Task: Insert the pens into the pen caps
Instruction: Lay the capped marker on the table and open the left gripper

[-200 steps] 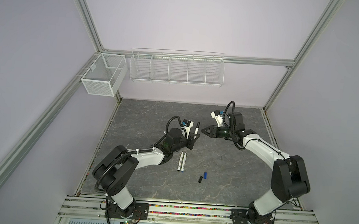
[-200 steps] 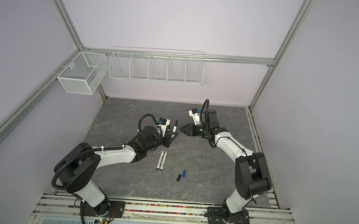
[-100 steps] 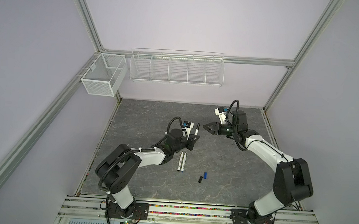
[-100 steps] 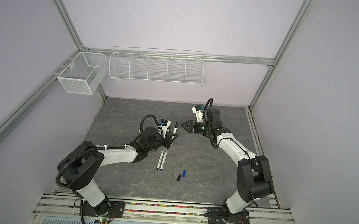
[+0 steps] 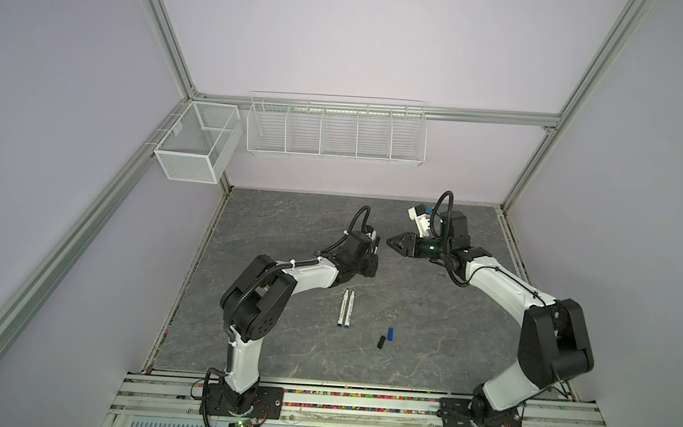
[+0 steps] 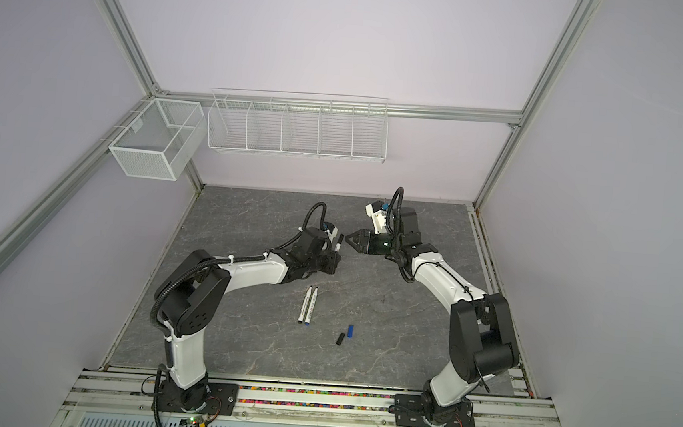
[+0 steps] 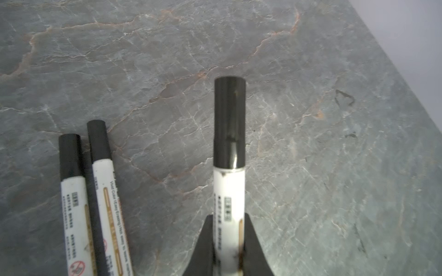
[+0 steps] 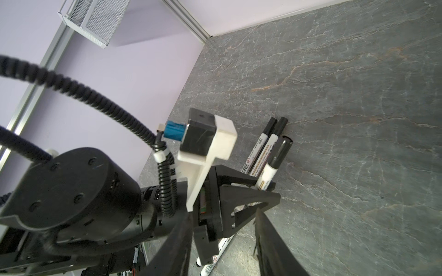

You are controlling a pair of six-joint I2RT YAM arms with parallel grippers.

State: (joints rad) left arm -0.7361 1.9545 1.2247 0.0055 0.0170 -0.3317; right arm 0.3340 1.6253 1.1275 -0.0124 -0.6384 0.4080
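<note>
Over the bench's (image 5: 428,313) far middle, my left end effector (image 7: 228,222) is clenching a pen (image 7: 229,186) already wearing its black cap (image 7: 229,121); my right end effector (image 5: 391,242) is hanging released, empty, just right. Next I'm probably laying it by the two pens (image 5: 342,308), then fetching the loose black cap (image 5: 381,342) or blue cap (image 5: 391,333).

Mesh basket (image 5: 187,165), wire rack (image 5: 337,139) above grey tabletop (image 5: 288,227).

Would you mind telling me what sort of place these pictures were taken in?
Probably a lab robot test cell: a left arm and right arm mounted on a rail, an aluminium profile frame around it, and wire baskets hung above the tabletop.
</note>
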